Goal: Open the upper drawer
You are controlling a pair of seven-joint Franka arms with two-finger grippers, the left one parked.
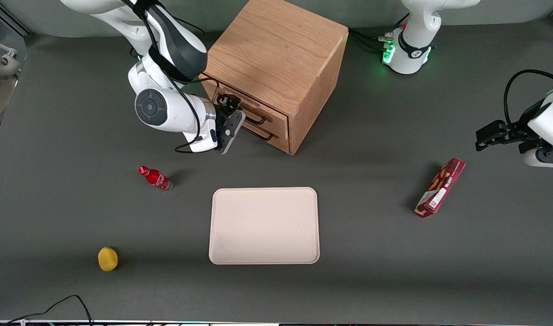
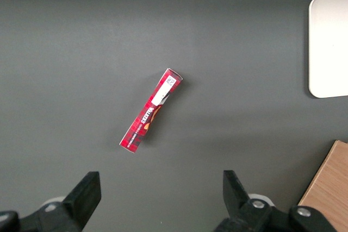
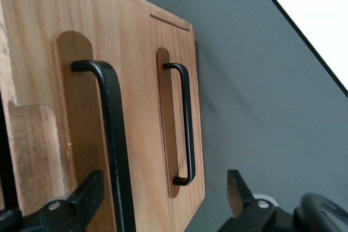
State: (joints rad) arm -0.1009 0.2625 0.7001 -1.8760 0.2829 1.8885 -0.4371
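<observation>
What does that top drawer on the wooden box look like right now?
The upper drawer is light oak with a long black bar handle set over a rounded recess. It appears pulled out slightly, its front standing proud of the cabinet edge. The gripper is at the handle, fingers open on either side of the bar.

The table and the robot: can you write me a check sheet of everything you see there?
Surface: dark grey table, flat.
Job's things: upper drawer of the oak cabinet; its black bar handle sits between the fingers.
Clutter: beige tray, small red bottle, yellow fruit, red snack box.
Grippers: gripper at the upper handle, open.
Cables: black cable at the table edge nearest the camera.
Surroundings: beige object beyond the table's far left corner.
</observation>
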